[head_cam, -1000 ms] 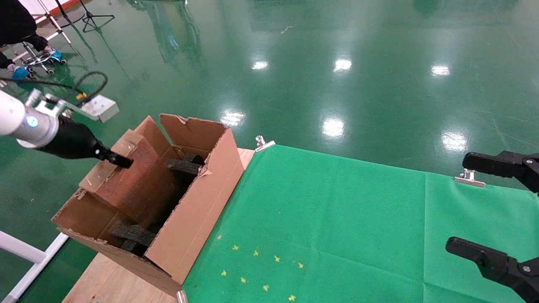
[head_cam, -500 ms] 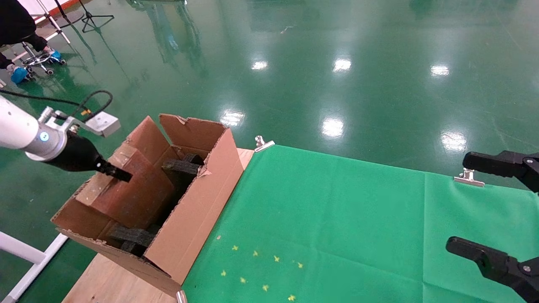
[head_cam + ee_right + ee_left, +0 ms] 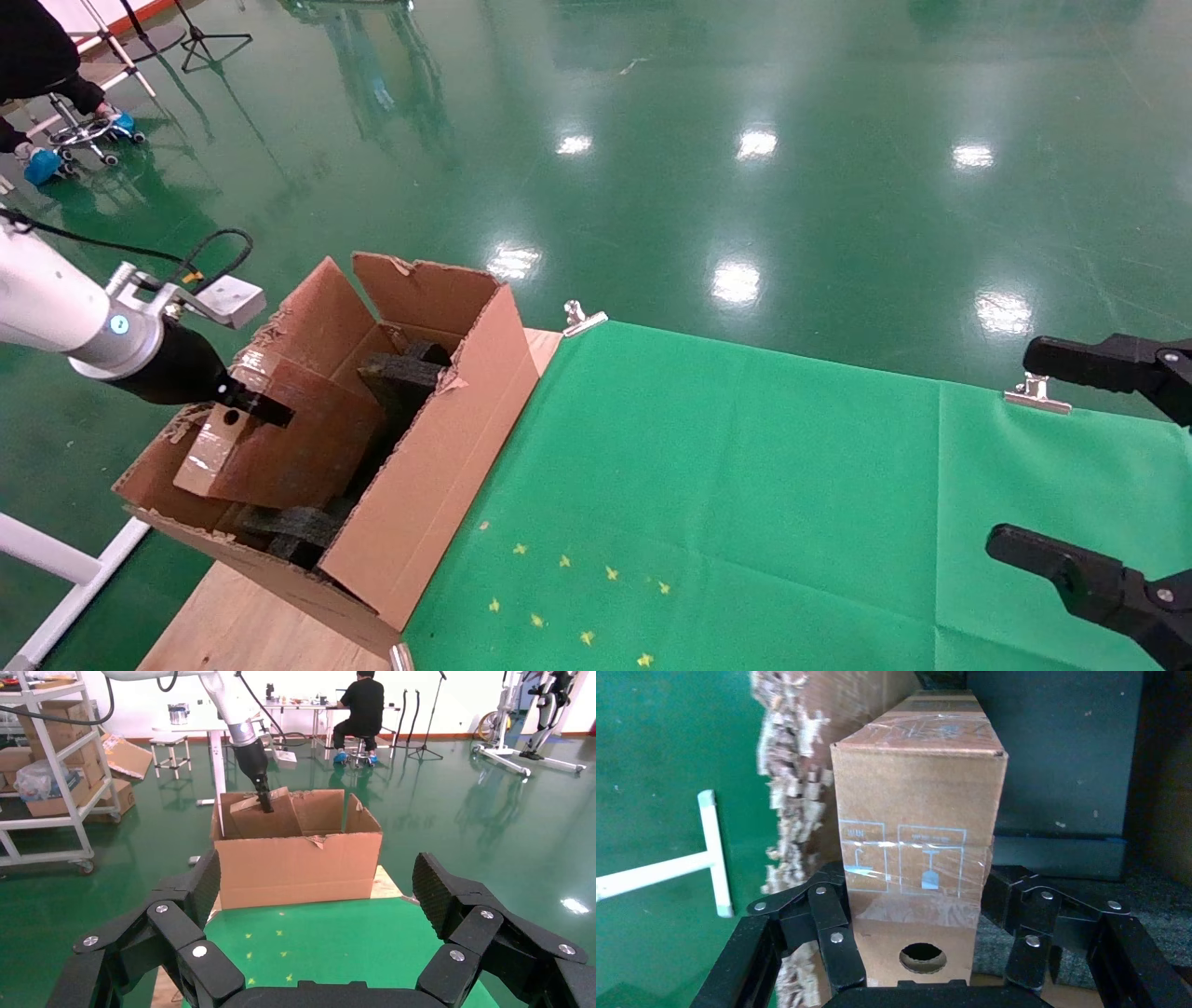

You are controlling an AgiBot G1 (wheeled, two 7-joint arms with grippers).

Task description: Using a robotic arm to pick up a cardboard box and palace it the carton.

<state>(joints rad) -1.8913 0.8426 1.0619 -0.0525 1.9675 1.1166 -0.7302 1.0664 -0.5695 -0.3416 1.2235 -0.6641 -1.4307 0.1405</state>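
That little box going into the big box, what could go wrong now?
The cardboard box hangs tilted in the left gripper, so a corner might catch on the foam blocks inside the carton. Its shiny tape looks slippery, so it could slide from the fingers. The ragged carton wall nearby might snag it.

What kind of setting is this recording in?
Likely a robotics lab or workshop hall: glossy green floor, storage shelving with boxes, and a person seated at a workbench.
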